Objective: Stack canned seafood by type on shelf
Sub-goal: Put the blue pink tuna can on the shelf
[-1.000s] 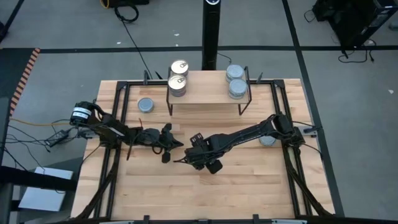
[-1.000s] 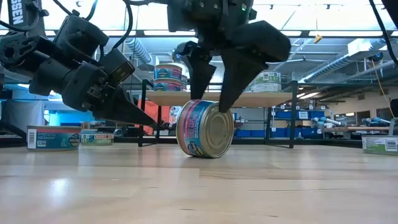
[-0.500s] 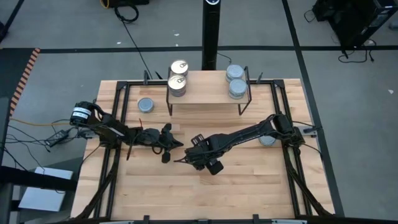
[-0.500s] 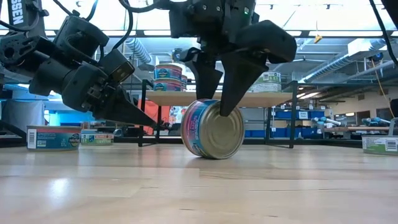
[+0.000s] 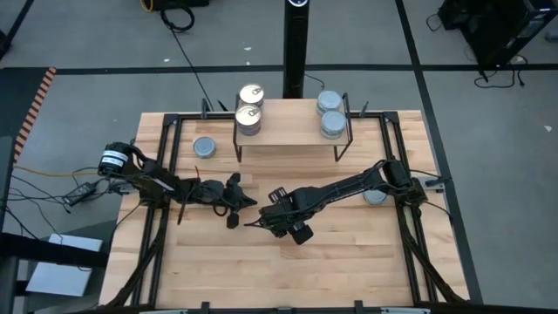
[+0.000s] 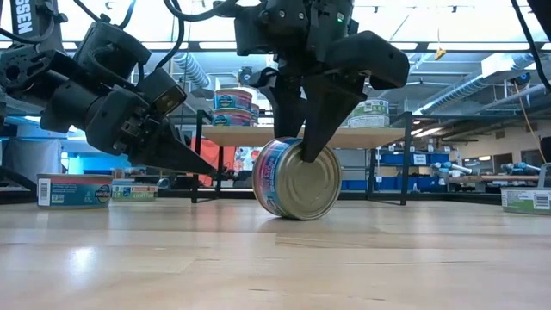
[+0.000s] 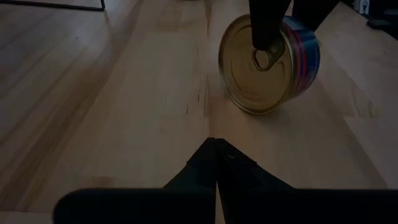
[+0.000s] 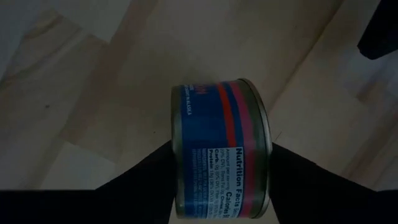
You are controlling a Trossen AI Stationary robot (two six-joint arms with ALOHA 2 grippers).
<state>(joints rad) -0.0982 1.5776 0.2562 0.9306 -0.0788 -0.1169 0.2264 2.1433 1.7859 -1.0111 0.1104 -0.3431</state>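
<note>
Straddling a tin (image 6: 296,178) that stands on edge mid-table, the right gripper (image 6: 299,129) has a finger on each flat face, pinching it. Left gripper (image 7: 216,163) lies clenched empty just beside it. Tins sit stacked on the shelf (image 5: 292,131) behind.

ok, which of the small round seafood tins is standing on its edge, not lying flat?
The gold-topped tin with the blue and pink label, mid-table between the right gripper's fingers. The others sit flat.
</note>
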